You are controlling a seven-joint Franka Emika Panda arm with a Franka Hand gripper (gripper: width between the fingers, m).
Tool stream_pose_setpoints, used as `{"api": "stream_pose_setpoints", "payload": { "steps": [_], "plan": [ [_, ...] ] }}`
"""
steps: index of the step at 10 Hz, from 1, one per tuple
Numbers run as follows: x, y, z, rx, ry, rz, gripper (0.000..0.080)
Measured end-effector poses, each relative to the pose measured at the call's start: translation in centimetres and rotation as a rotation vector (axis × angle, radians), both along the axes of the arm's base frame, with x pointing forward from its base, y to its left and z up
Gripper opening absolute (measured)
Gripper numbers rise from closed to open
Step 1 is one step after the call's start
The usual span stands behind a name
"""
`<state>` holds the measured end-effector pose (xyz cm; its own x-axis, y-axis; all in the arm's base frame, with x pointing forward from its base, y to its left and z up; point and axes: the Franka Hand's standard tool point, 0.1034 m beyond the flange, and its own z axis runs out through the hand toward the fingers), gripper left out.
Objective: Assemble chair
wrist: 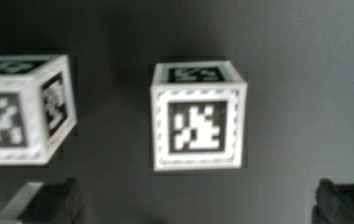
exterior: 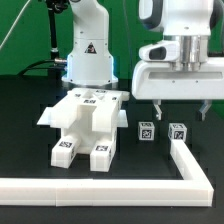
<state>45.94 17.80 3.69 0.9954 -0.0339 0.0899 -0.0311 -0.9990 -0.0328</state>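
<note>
The gripper (exterior: 177,108) hangs empty, jaws spread wide to clear the sides of the post (exterior: 177,131) at its six o'clock, probably lining up a grab. A second post (exterior: 146,130) stands at eight. The chair (exterior: 85,122) waits at nine, well clear.

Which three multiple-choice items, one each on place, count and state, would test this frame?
1. Where do the loose posts stand?
A) on the exterior view's right of the chair
B) on top of it
C) stacked together

2. How many loose posts?
A) one
B) two
C) four

3. The gripper is:
A) shut on a post
B) open above the posts
C) shut, empty

1A, they stand beside it, apart; 2B, both views show two; 3B, the wrist view shows its jaws wide apart.
</note>
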Motion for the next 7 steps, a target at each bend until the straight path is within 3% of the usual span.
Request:
{"api": "stream_pose_setpoints", "payload": {
  "steps": [3,5,7],
  "plan": [
    [0.0,0.2,-2.3,-0.010,0.009,0.007,0.0649],
    [-0.1,0.2,-2.5,-0.012,0.011,0.009,0.0607],
    [-0.1,0.2,-2.5,-0.012,0.012,0.009,0.0333]
  ]
}}
